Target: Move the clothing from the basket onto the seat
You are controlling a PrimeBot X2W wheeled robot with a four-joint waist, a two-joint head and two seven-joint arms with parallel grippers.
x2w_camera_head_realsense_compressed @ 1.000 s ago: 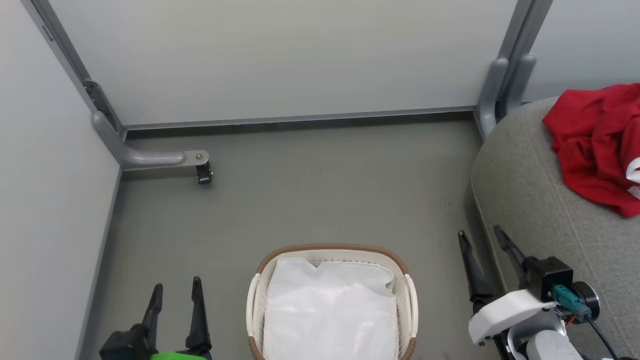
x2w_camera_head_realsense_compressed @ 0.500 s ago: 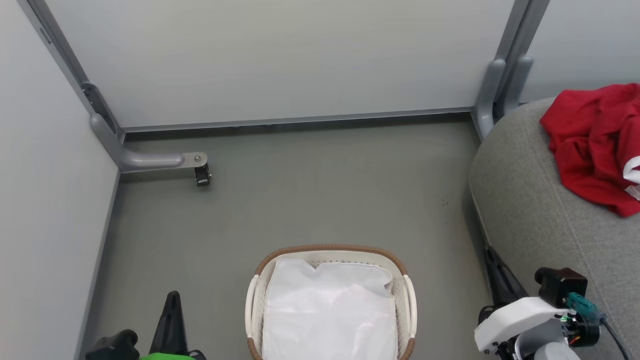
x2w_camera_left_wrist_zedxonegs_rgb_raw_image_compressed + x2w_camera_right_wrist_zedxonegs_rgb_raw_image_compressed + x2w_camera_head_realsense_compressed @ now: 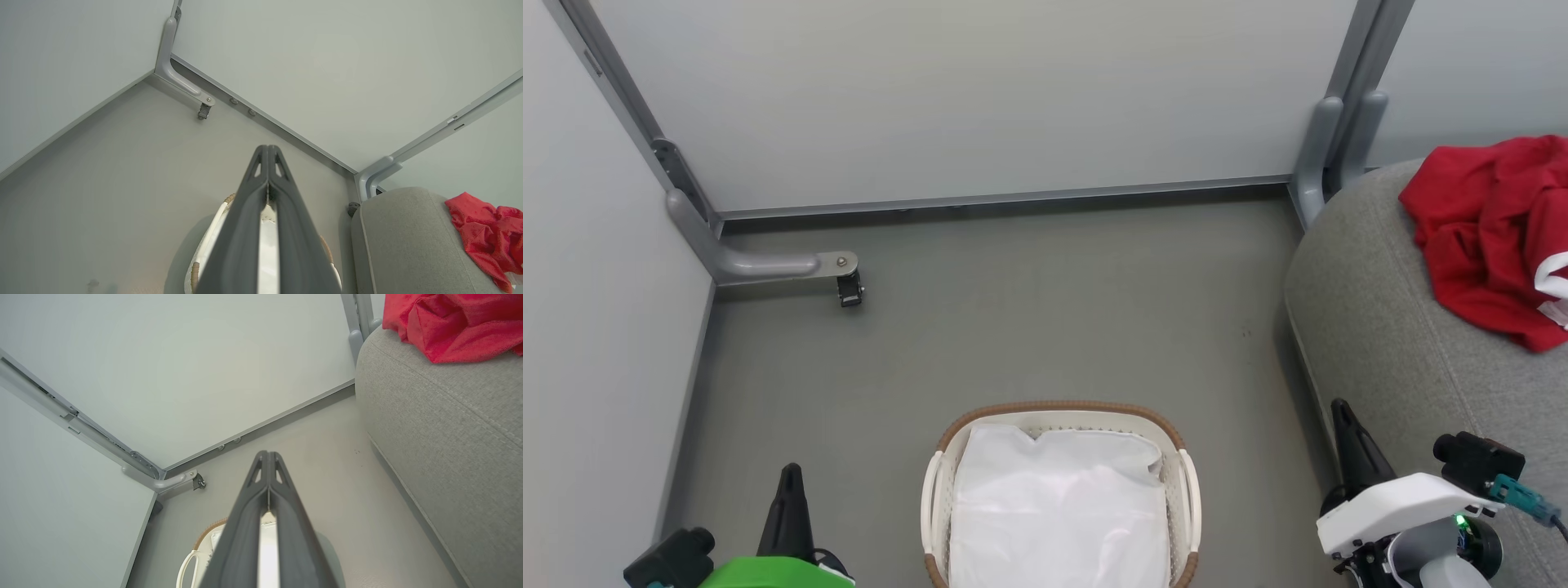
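Red clothing (image 3: 1478,237), grey seat (image 3: 1380,327), white basket (image 3: 1058,406) with brown woven rim.

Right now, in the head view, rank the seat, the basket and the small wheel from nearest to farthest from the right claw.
1. The seat, close beside the right claw.
2. The basket, to its left, bottom centre.
3. The small wheel, far left near the back wall.

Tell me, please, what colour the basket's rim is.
The basket rim is woven brown, clearest in the head view.
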